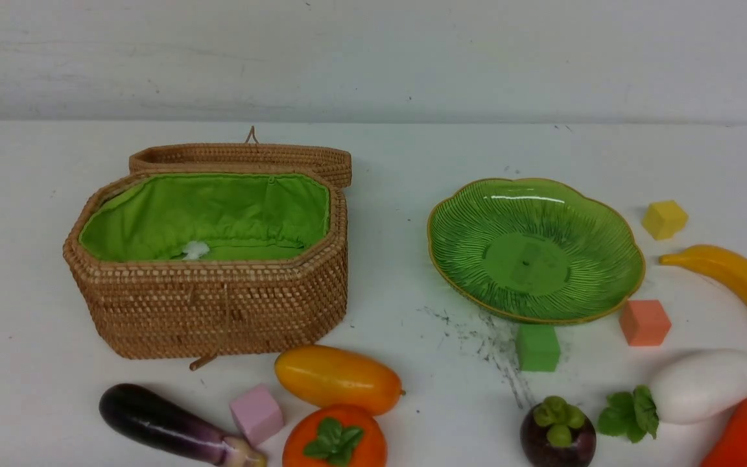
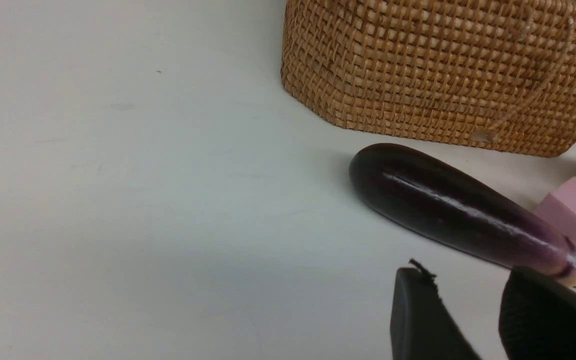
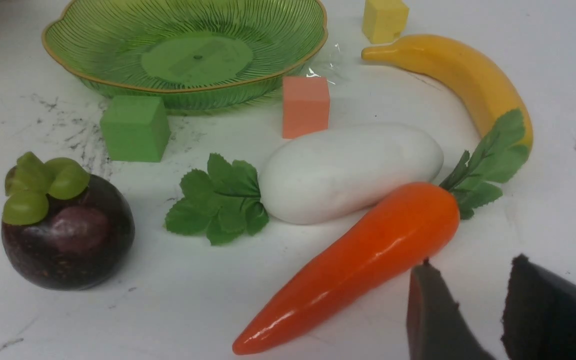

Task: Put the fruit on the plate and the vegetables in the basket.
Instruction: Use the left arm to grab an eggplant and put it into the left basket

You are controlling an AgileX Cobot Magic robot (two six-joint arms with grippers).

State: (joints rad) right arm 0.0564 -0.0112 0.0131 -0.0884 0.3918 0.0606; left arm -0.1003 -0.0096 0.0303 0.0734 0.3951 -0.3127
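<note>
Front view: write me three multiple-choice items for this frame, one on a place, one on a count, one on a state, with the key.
1. Where does the eggplant lie?
A: on the table, in front of the basket
B: inside the basket
C: behind the basket

2. How many small cubes are out?
A: two
B: three
C: four

3. The basket's lid is:
A: shut
B: open, folded back
C: missing

Key:
1 A, it lies on the table, nearer the camera than the basket's front wall.
2 C, one yellow, one orange, one green and one pink.
3 B, the green lining shows and the lid lies behind the rim.
</note>
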